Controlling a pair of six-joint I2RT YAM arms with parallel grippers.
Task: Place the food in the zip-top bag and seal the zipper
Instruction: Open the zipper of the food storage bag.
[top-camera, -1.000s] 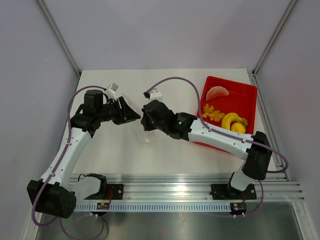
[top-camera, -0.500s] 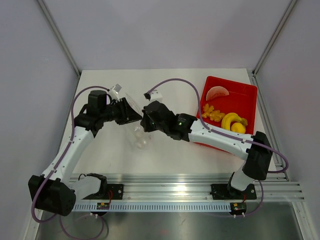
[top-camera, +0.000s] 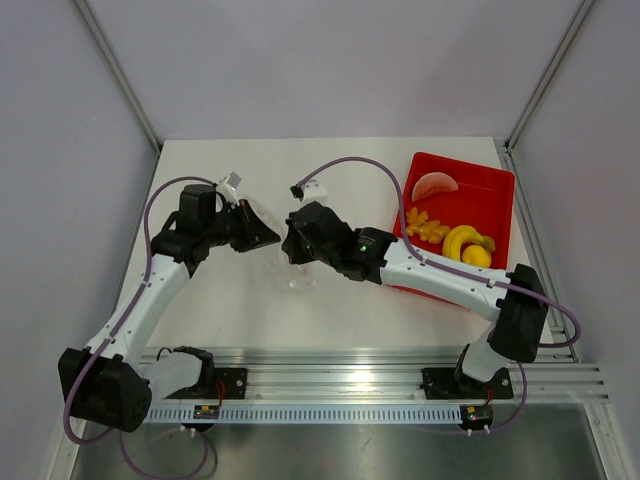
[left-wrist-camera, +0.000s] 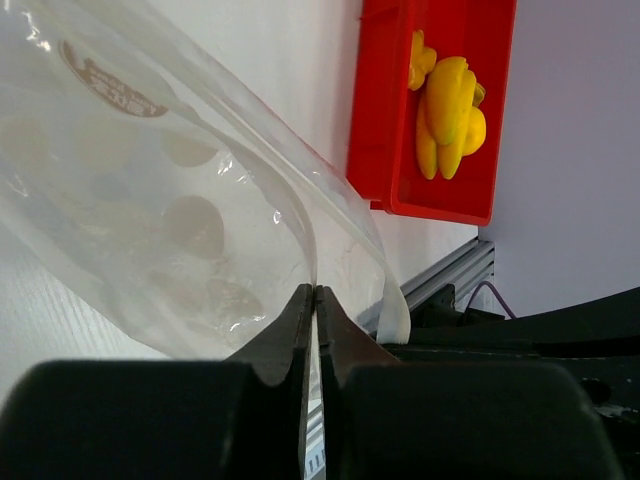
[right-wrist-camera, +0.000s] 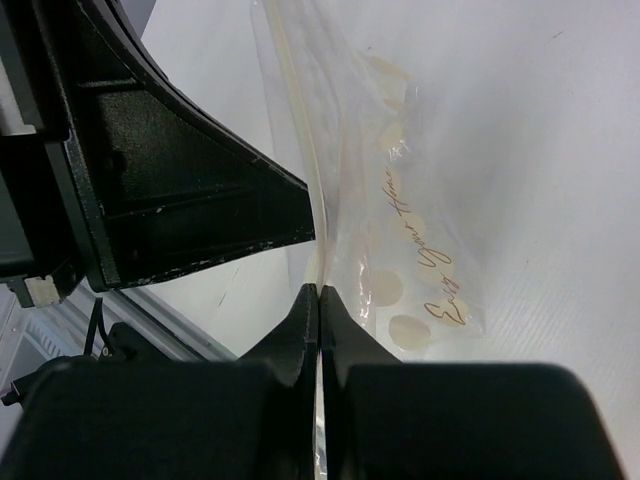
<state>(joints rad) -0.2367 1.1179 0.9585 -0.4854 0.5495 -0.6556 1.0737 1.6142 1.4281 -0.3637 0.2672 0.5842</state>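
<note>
The clear zip-top bag (top-camera: 298, 276), spotted with whitish ovals, hangs between my two grippers above the table. My left gripper (top-camera: 270, 240) is shut on one lip of its mouth edge (left-wrist-camera: 315, 290). The right gripper (top-camera: 288, 248) is shut on the other lip (right-wrist-camera: 318, 290). The zipper strip (right-wrist-camera: 300, 140) runs pale along that edge. In the left wrist view the bag (left-wrist-camera: 150, 200) fills the upper left. The food lies in the red tray (top-camera: 460, 164): a watermelon slice (top-camera: 434, 186), orange knobbly pieces (top-camera: 425, 228), a banana (top-camera: 460, 240) and a yellow lump (top-camera: 477, 256).
The red tray stands at the table's right side, behind the right arm's forearm (top-camera: 440, 275). A purple cable (top-camera: 350, 160) arcs over the table's middle. An aluminium rail (top-camera: 370, 355) runs along the near edge. Grey walls close in the table on three sides.
My left gripper has closed on the bag's mouth edge. The bag has shifted slightly right and hangs narrower between the two grippers. The right gripper stayed shut on its lip.
</note>
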